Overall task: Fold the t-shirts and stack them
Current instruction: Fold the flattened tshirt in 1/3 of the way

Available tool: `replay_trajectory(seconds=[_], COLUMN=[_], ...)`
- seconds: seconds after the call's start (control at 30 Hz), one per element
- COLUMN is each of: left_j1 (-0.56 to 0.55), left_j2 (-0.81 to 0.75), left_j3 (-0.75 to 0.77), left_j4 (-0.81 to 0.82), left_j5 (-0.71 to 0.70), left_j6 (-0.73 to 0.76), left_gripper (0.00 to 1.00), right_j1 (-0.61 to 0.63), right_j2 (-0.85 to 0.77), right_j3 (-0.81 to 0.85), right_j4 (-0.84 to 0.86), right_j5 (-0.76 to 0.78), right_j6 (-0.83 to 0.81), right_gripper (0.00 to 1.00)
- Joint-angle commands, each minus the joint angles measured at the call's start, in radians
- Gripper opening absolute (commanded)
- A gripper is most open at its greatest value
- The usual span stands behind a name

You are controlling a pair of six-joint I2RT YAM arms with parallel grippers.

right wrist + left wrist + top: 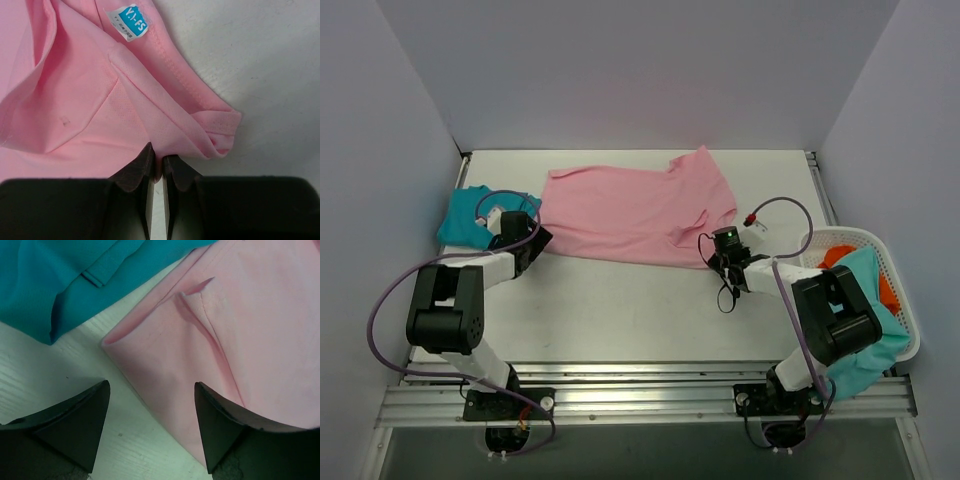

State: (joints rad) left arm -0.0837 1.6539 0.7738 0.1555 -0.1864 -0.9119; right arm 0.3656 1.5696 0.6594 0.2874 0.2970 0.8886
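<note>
The large light pink t-shirt (630, 212) lies spread across the back middle of the table. A teal-blue t-shirt (470, 215) lies folded at the back left. My left gripper (532, 238) is open over the pink shirt's left corner (165, 365), one finger over bare table and one over the cloth, with the teal shirt (65, 275) just beyond. My right gripper (717, 262) is shut on a fold of the pink shirt (165, 130) at its near right edge, by the collar with its blue label (128, 22).
A white lattice basket (890, 262) stands at the right edge with a light teal garment (865, 320) draped over its near side and something orange (840, 256) inside. Bare white table (620, 310) lies between the arms.
</note>
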Motion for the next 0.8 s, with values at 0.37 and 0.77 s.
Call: replay_trajectory(seconds=[0.37,0.77], left_j1=[-0.002,-0.007], left_j2=[0.116,-0.163], left_j3=[0.101,-0.096], left_j4=[0.012,-0.048], left_j5=[-0.012,-0.022], left_j6=[0.016,0.015], left_gripper=[0.02,0.02], right_j1=[-0.028,-0.051], right_j2=[0.015,-0.134], right_j3=[0.037,-0.027], right_j4=[-0.068,-0.192], right_j5=[0.054,0.11], right_j6=[-0.014,0.029], right_gripper=[0.0,0.0])
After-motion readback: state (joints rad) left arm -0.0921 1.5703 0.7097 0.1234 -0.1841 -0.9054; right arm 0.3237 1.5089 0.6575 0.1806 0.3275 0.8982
